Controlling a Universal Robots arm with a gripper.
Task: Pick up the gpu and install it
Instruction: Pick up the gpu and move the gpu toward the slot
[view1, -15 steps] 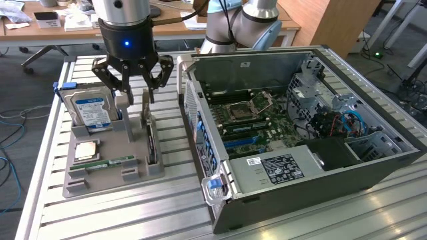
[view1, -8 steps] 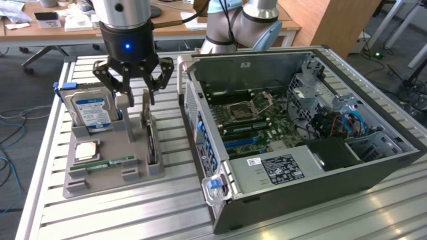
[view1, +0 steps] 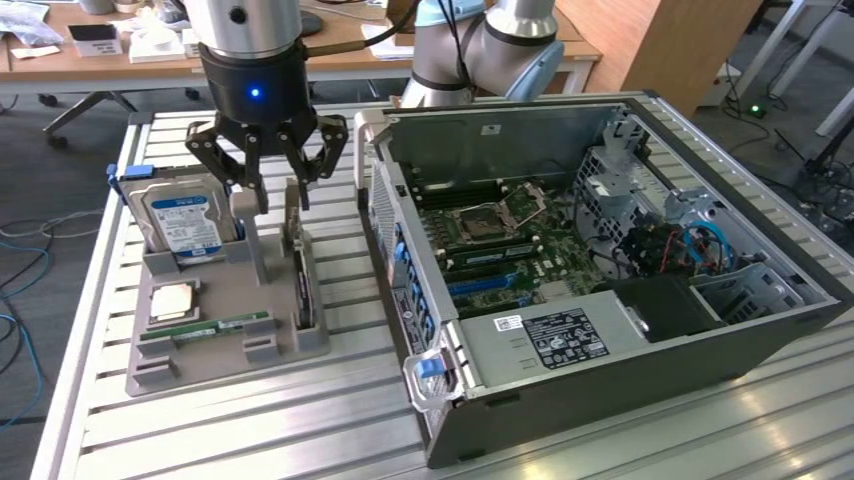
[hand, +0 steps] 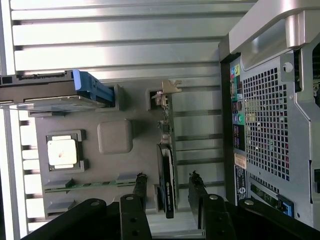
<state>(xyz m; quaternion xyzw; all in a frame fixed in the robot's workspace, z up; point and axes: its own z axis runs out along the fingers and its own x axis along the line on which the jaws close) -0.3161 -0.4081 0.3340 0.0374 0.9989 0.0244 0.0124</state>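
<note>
**Straddling the gpu with wide jaws, nothing gripped yet**

Hovering over the grey parts tray, the tool has its jaws spread wide and holds nothing.

The gpu stands on edge in a slot along the side of the tray nearest the computer case, directly beneath the tool. In the wrist view one finger sits on each side of the card's thin profile, with bare tray showing in one gap and the metal desk in the other, so neither finger touches it. The card's long axis runs lengthwise down the tray, roughly parallel to the open case's near wall. The jaws would therefore close across its thickness, not along its length. From the exterior view I judge the fingertips to be near the card's upper edge, but whether they have dropped below it I cannot tell.

Edge-on, the gpu is a slim dark board. It has a black shrouded section between the fingers and a pale metal bracket at the far end.

The hard drive stands well apart across the tray. All of this rests on the slatted metal desk.
</note>
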